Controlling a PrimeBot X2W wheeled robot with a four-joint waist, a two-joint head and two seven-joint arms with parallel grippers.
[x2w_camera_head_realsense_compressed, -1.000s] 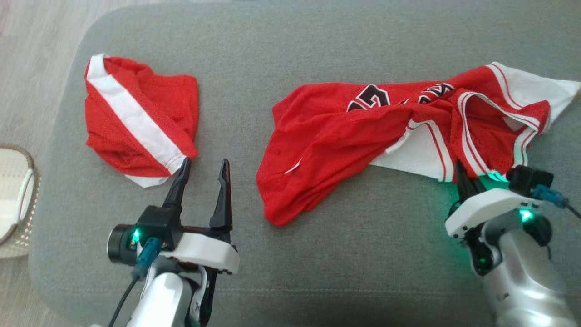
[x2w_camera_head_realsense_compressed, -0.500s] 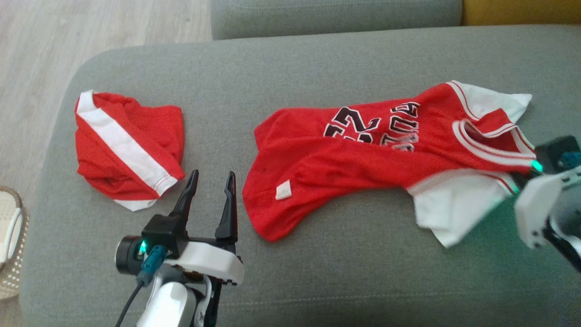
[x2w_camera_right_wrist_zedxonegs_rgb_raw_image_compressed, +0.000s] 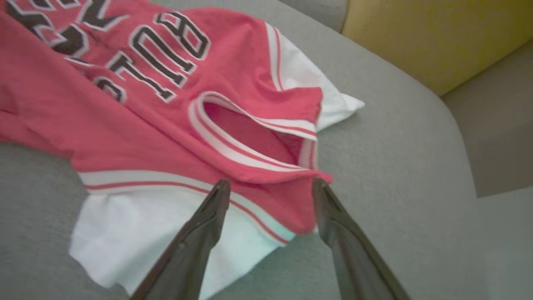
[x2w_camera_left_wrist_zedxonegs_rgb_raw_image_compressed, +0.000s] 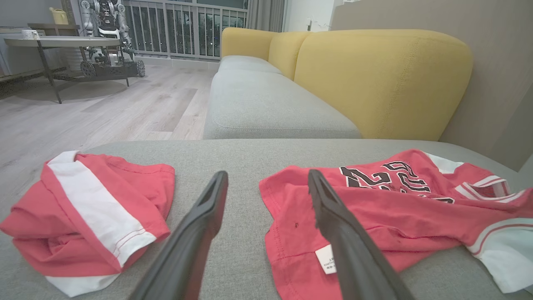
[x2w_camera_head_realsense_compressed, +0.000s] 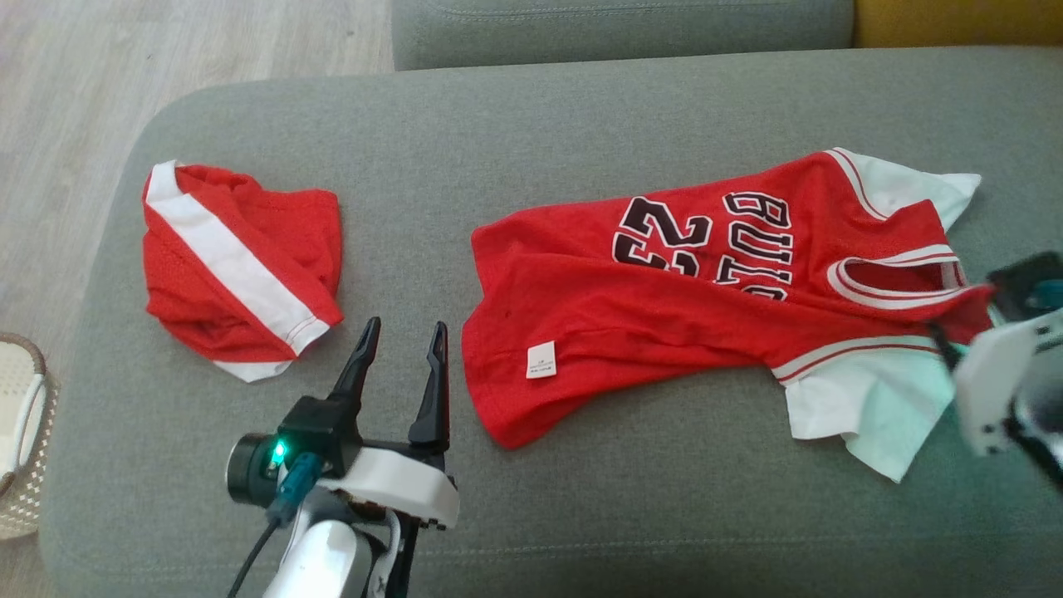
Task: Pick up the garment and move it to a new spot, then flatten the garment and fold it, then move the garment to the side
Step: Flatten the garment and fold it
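Observation:
A red jersey with white sleeves and black lettering lies spread out on the grey cushion, its collar to the right and its tagged hem to the left. My left gripper stands open just left of the hem, with bare cushion between its fingers; in the left wrist view the left gripper sits beside the jersey. My right gripper is open at the jersey's near shoulder, which lies between its spread fingers. In the head view the right gripper is at the right edge.
Crumpled red shorts with a white stripe lie at the cushion's left end. A woven basket stands on the wooden floor at far left. A second grey seat and a yellow backrest lie beyond.
The jersey was dragged right and spread out, so its number and lettering now show more. The right gripper moved right with it. The head view shifted, and the left gripper stayed open.

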